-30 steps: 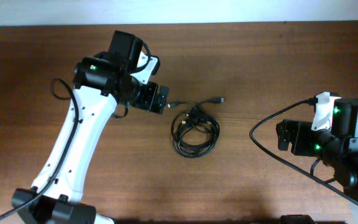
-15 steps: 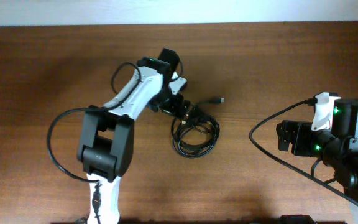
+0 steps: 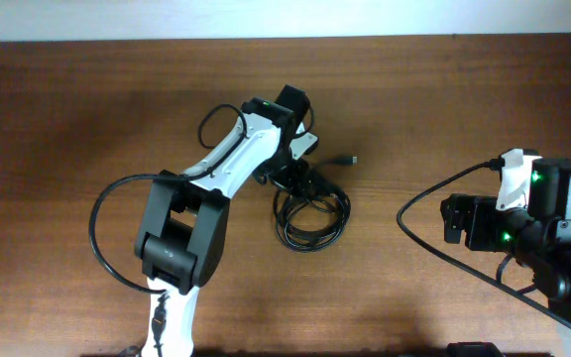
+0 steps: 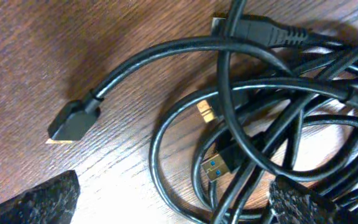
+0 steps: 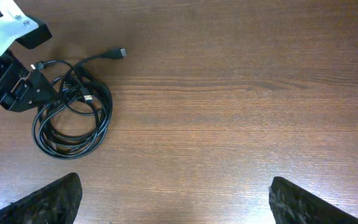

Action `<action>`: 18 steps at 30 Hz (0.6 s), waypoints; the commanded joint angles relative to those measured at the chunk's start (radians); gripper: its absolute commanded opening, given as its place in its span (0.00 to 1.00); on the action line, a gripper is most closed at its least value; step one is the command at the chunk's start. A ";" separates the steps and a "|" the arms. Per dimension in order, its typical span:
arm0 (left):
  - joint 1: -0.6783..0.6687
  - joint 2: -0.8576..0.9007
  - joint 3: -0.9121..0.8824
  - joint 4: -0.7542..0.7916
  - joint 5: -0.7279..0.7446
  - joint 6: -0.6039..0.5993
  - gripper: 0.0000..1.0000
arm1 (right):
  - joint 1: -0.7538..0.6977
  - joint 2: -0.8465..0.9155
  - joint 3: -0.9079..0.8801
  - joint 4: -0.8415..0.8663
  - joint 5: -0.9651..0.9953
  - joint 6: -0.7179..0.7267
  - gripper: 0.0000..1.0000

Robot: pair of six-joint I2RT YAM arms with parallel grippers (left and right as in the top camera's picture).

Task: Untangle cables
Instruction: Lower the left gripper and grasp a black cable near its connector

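Observation:
The cables [image 3: 313,213] are thin black cords in a tangled coil at the table's middle. One plug end [image 3: 348,159] sticks out to the upper right. My left gripper [image 3: 293,178] hangs over the coil's upper left edge. In the left wrist view the left gripper [image 4: 173,208] is open, with cable loops [image 4: 185,124] between and beyond its fingers. A USB plug with a blue insert [image 4: 215,167] and a black plug [image 4: 73,121] lie there. My right gripper [image 5: 179,202] is open and empty, far right of the coil [image 5: 70,121]. It also shows in the overhead view [image 3: 451,218].
The brown wooden table [image 3: 434,109] carries only the coil. The left arm's white link [image 3: 221,164] stretches from the front edge to the coil. The right arm's base and thick black cable [image 3: 434,243] sit at the right edge.
My left arm has swung right from beside the coil and lowered toward it. Its gripper now sits over the coil's upper left edge. The right arm has not moved.

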 commanded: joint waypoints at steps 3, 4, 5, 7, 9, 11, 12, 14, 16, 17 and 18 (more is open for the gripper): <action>0.006 0.011 -0.019 0.002 0.106 0.006 0.99 | -0.003 -0.002 0.017 0.000 0.009 -0.010 0.95; 0.006 0.011 -0.022 0.001 0.122 0.006 0.99 | -0.003 -0.001 0.015 0.000 0.009 -0.010 0.95; 0.006 0.011 -0.024 0.001 0.151 0.006 0.95 | -0.003 0.005 0.015 0.000 0.009 -0.010 0.95; 0.000 0.011 -0.026 0.001 0.181 0.006 0.90 | -0.003 0.029 0.015 -0.001 0.008 -0.010 0.95; 0.000 0.011 -0.026 0.001 0.141 0.010 0.80 | -0.003 0.032 0.015 -0.001 0.008 -0.010 0.95; 0.000 0.011 -0.026 0.002 0.113 0.010 0.82 | -0.003 0.033 0.015 -0.001 0.008 -0.010 0.95; 0.000 0.011 -0.026 0.009 0.113 0.010 0.80 | -0.003 0.033 0.015 -0.001 0.008 -0.010 0.95; -0.001 0.023 -0.032 0.037 0.141 0.005 0.80 | -0.003 0.033 0.015 -0.001 0.008 -0.010 0.95; -0.001 0.039 -0.058 0.043 0.150 0.003 0.77 | -0.003 0.033 0.015 -0.001 0.008 -0.010 0.95; -0.001 0.039 -0.067 0.044 0.150 0.003 0.73 | -0.003 0.033 0.015 -0.001 0.008 -0.010 0.95; -0.001 0.039 -0.074 0.043 0.147 0.003 0.52 | -0.003 0.033 0.015 -0.001 0.008 -0.010 0.95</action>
